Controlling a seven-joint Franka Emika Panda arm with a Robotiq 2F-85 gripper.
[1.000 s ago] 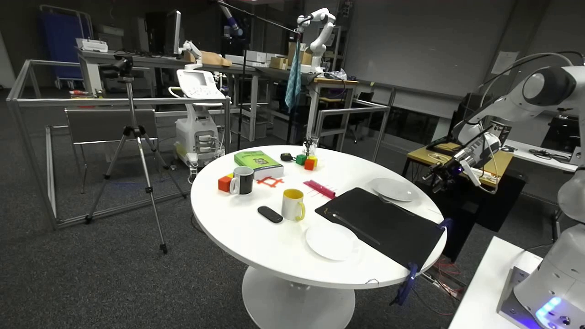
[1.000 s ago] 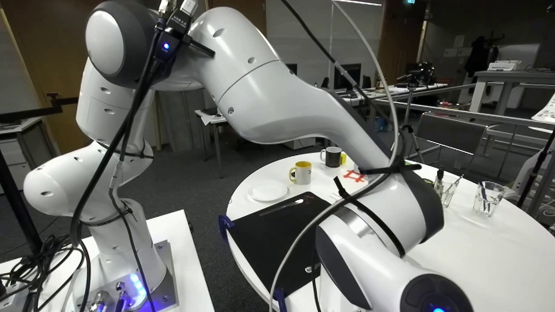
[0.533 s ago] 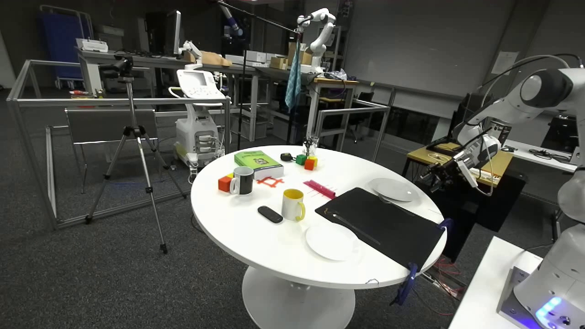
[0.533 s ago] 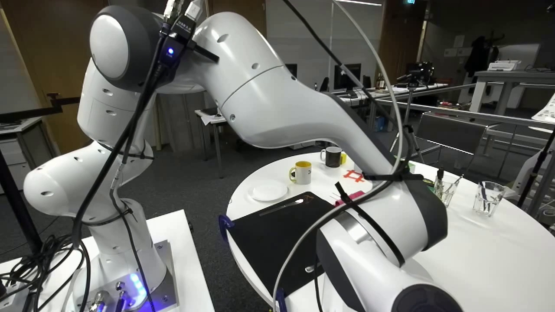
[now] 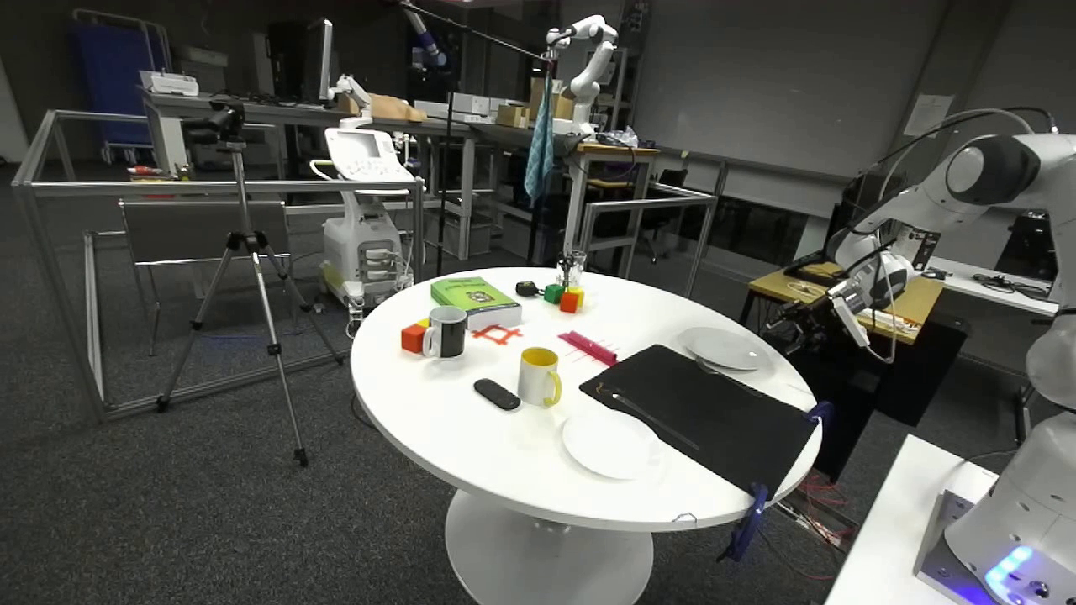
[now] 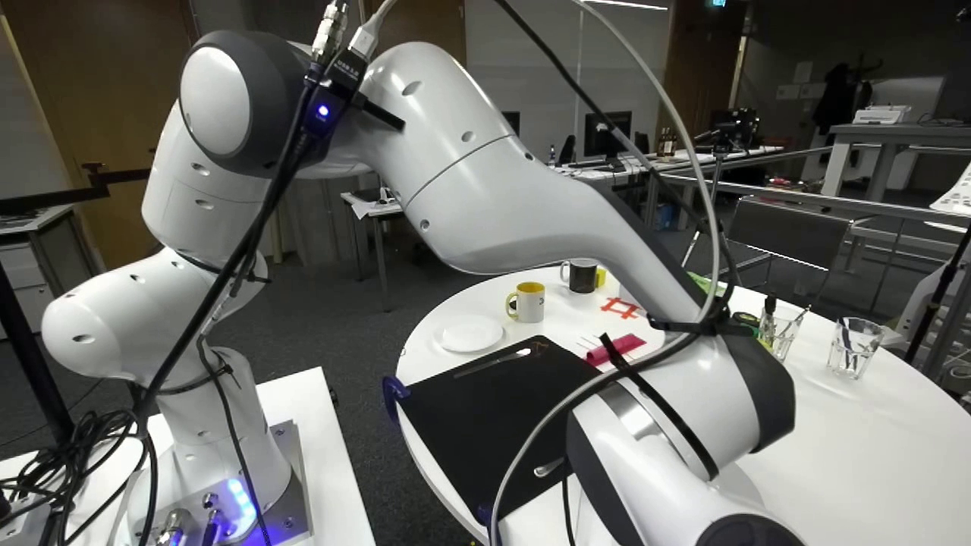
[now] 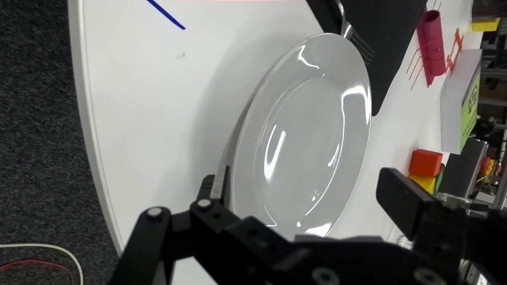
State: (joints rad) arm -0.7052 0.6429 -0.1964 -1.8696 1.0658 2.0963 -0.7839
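The gripper (image 7: 305, 180) is hovering with its jaws spread wide — in the wrist view the plate (image 7: 305, 138) is showing between and beyond them, lying near the edge of the table (image 7: 142, 118); in an exterior view a gap is separating gripper and plate. A fork (image 7: 347, 31) is resting on the mat (image 7: 392, 35) just beside the plate — farther out, a pink tube (image 7: 433, 43) and a book (image 7: 457, 103) are lying.

Black fingers (image 7: 401, 198) spread wide, white plate (image 7: 307, 146) seen between them, fork (image 7: 347, 31) on black mat (image 7: 390, 43)
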